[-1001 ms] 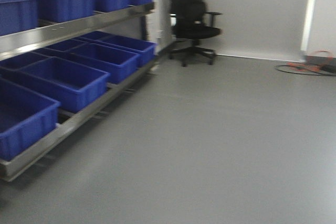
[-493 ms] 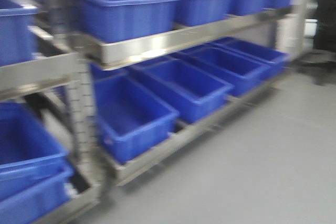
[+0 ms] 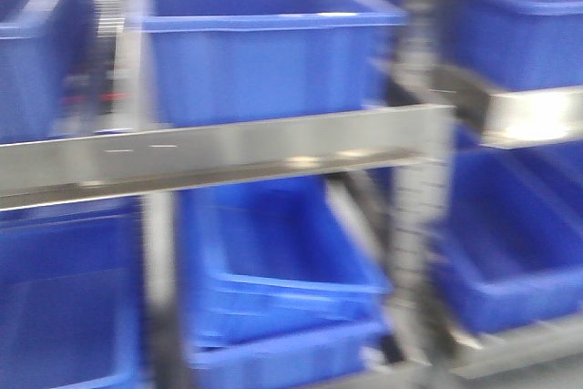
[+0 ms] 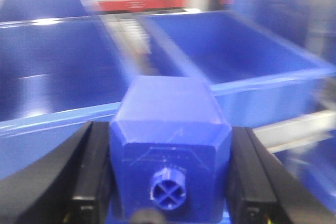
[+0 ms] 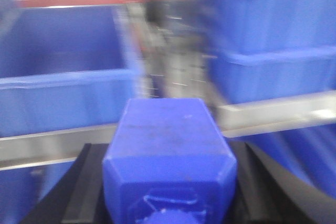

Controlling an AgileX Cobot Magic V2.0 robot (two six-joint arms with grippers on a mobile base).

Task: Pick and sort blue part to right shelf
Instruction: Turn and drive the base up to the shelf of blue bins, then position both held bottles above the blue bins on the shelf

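Blue matte plastic is filling the lower middle of the right wrist view, where the blue part (image 5: 168,129) is sitting in the right hand (image 5: 169,156). The hand's two black fingers (image 5: 90,179) are pressing against the part's flat side faces. Its sloped shoulders are pointing back toward the camera, and the lower edge is cutting off most of its cap. The part is hanging in the air in front of the right shelf (image 3: 273,148), whose steel rail is running across the blurred front view between rows of blue bins (image 3: 264,52). It is not touching any of them as far as the blur is allowing me to tell. It is looking like a stiff, hollow-light block, probably neither fragile nor squashy, and the dull surface should be giving the pads fair friction. The two parallel walls of the square body are offering the soundest hold, as now. A pinch on the slanted shoulders would likely be squeezing it out, and the cap is seeming too small to steady it. The left hand (image 4: 169,150) is likewise clamping a second blue block (image 4: 168,111) by its flat sides. This one is showing a narrow round neck with a cross in its end, so I am judging it to be the look-alike.
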